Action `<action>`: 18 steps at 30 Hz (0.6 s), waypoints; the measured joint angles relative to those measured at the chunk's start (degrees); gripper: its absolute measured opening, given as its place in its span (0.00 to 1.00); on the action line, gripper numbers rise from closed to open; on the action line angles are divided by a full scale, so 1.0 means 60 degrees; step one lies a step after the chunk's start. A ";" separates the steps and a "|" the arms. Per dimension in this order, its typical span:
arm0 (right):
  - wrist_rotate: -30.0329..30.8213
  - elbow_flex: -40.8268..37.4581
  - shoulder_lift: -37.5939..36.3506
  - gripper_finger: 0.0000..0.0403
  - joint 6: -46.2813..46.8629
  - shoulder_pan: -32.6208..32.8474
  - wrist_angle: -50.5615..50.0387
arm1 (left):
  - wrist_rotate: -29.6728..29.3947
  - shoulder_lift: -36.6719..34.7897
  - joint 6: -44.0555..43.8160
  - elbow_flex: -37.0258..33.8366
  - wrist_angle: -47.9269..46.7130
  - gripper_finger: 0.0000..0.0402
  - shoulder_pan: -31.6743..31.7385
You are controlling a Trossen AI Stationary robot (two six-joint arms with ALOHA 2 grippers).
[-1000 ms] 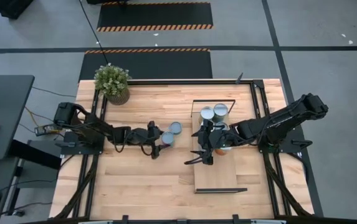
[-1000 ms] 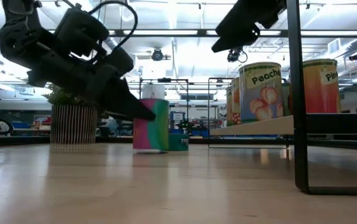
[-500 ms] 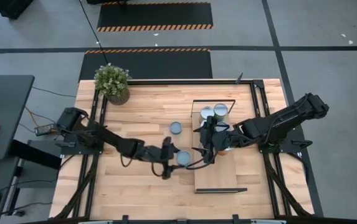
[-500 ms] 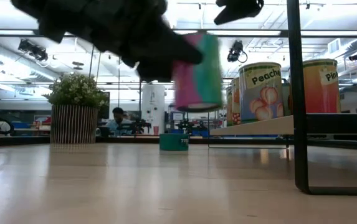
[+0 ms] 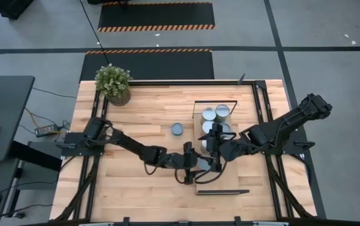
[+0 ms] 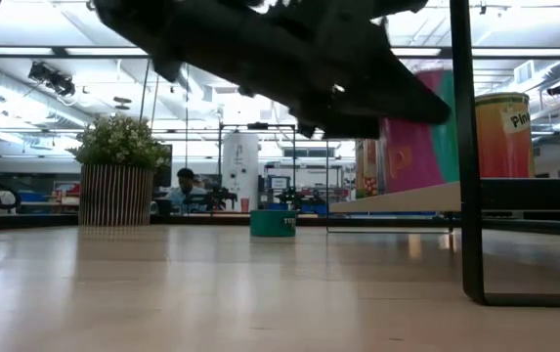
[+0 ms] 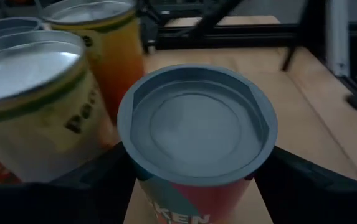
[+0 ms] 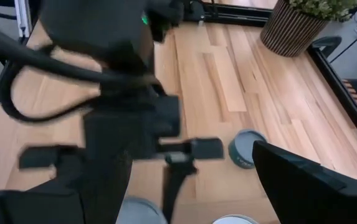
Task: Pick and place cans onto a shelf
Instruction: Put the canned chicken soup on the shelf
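Silver-topped cans: one pink-and-teal can (image 7: pixel 197 134) clenched in left gripper (image 5: pixel 200 166) over shelf (image 5: pixel 220 183) | several cans on shelf (image 5: pixel 215 113), exact count unclear | one teal can (image 5: pixel 177 129) alone on tabletop (image 5: pixel 142 107) | right gripper (image 5: pixel 215 139) fingers spread, holding nothing, above shelf cans | potted plant (image 5: pixel 114 83) at far corner | room: ceiling lights, person seated beyond

Held can (image 7: pixel 197 134): lower body cut off, label only partly readable.
Shelf (image 5: pixel 220 182): middle hidden beneath both arms.
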 joint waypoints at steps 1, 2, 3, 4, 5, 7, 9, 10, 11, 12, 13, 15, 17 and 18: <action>0.0055 0.0000 -0.0004 0.84 0.0034 0.0040 0.0003 | -0.0003 0.0078 -0.0073 0.0077 0.0011 0.72 0.0025; 0.0088 0.0000 -0.0004 0.84 0.0066 0.0082 -0.0007 | -0.0021 0.0125 -0.0208 0.0146 0.0006 0.72 0.0065; 0.0092 0.0000 -0.0004 0.84 0.0086 0.0116 -0.0011 | -0.0029 0.0151 -0.0259 0.0196 0.0035 0.72 0.0091; 0.0091 0.0000 -0.0004 0.84 0.0133 0.0146 -0.0010 | -0.0027 0.0155 -0.0271 0.0200 0.0016 0.72 0.0117; 0.0092 0.0000 -0.0004 0.84 0.0139 0.0180 -0.0012 | -0.0028 0.0155 -0.0272 0.0200 0.0020 0.72 0.0132; 0.0092 0.0000 -0.0004 0.84 0.0139 0.0211 -0.0011 | -0.0007 0.0155 -0.0278 0.0200 0.0012 0.72 0.0162; 0.0096 0.0000 -0.0004 0.84 0.0139 0.0210 -0.0011 | 0.0016 0.0155 -0.0286 0.0200 0.0026 0.72 0.0169; 0.0099 0.0000 -0.0004 0.84 0.0139 0.0210 -0.0012 | 0.0061 0.0155 -0.0289 0.0200 0.0026 0.72 0.0172; 0.0099 0.0000 -0.0004 0.84 0.0139 0.0210 -0.0015 | 0.0119 0.0155 -0.0295 0.0200 0.0019 0.72 0.0177; 0.0099 0.0000 -0.0004 0.84 0.0121 0.0210 -0.0015 | 0.0171 0.0155 -0.0301 0.0200 0.0016 0.72 0.0181; 0.0099 0.0000 -0.0004 0.84 0.0063 0.0210 -0.0014 | 0.0192 0.0155 -0.0293 0.0200 0.0019 0.72 0.0197; 0.0164 0.0000 -0.0004 0.84 0.0008 0.0210 -0.0017 | 0.0206 0.0155 -0.0255 0.0200 0.0021 0.73 0.0198; 0.0268 0.0000 -0.0004 0.84 0.0000 0.0210 -0.0011 | 0.0221 0.0155 -0.0266 0.0200 0.0022 0.75 0.0212; 0.0271 0.0000 -0.0004 0.84 0.0027 0.0210 -0.0015 | 0.0277 0.0155 -0.0278 0.0200 0.0021 0.77 0.0221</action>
